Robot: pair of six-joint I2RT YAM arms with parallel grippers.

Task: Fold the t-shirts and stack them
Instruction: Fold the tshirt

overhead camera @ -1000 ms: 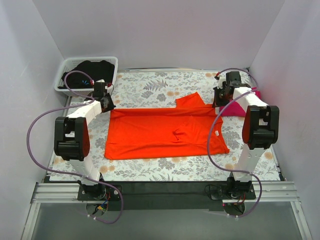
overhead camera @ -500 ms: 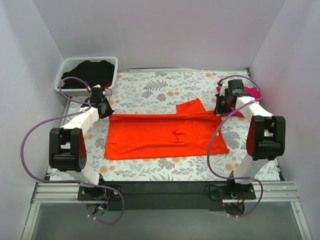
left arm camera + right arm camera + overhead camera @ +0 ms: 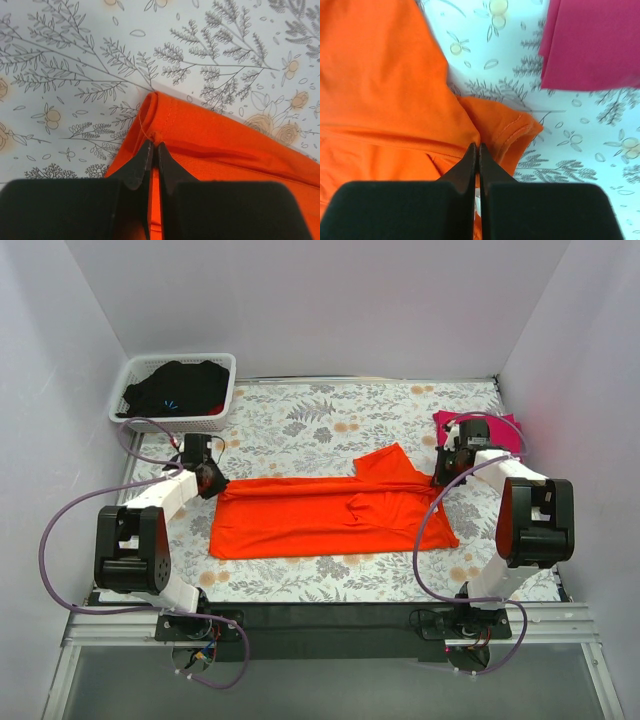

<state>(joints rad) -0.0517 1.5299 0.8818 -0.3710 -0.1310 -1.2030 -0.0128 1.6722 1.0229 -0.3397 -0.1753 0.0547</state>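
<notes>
T-shirts number two: orange t-shirt pinched by left claw and right claw, magenta t-shirt untouched.

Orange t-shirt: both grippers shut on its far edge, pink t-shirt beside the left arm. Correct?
No: the pink t-shirt lies beside the right arm, not the left, as the top external view shows. The left gripper and right gripper are both shut on the orange t-shirt's far edge.

The right arm hides part of the magenta t-shirt, cropped by the right wrist view's top edge.
</notes>
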